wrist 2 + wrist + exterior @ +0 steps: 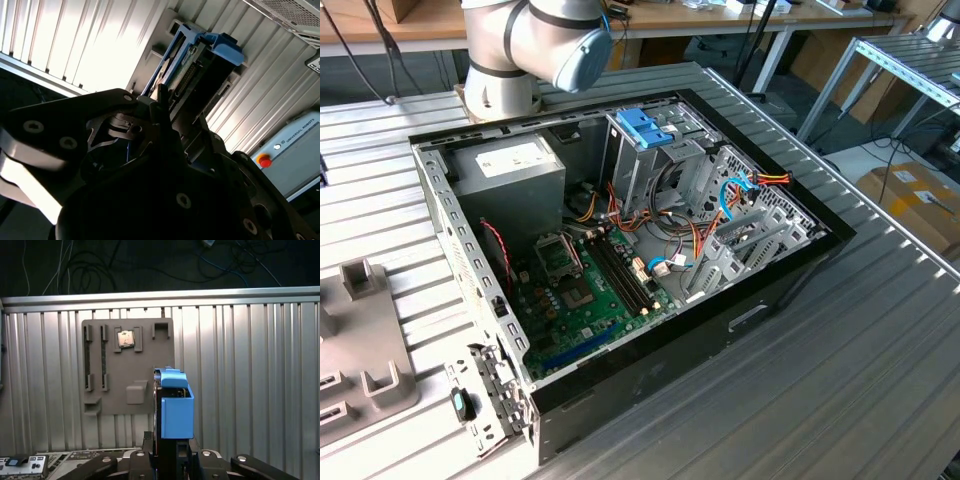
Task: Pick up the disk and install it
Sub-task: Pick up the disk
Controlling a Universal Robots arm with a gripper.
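The disk (176,410), a dark flat drive with bright blue side rails, stands on edge between my fingers in the first wrist view. My gripper (172,452) is shut on its lower end. It hangs above the ribbed metal table, over the edge of the grey fixture plate (127,365). In the second wrist view the disk (200,60) juts out past my gripper (165,107) toward the grey fixture (172,27). The open computer case (790,285) lies on the table in the exterior view, with a tall metal drive cage topped by a blue latch (645,125).
The arm's base (505,85) stands behind the case. Inside the case are a motherboard (585,295), a power supply (510,170) and loose cables (705,235). The grey fixture (360,340) lies at the exterior view's left. A white box with a red button (264,161) sits on the table.
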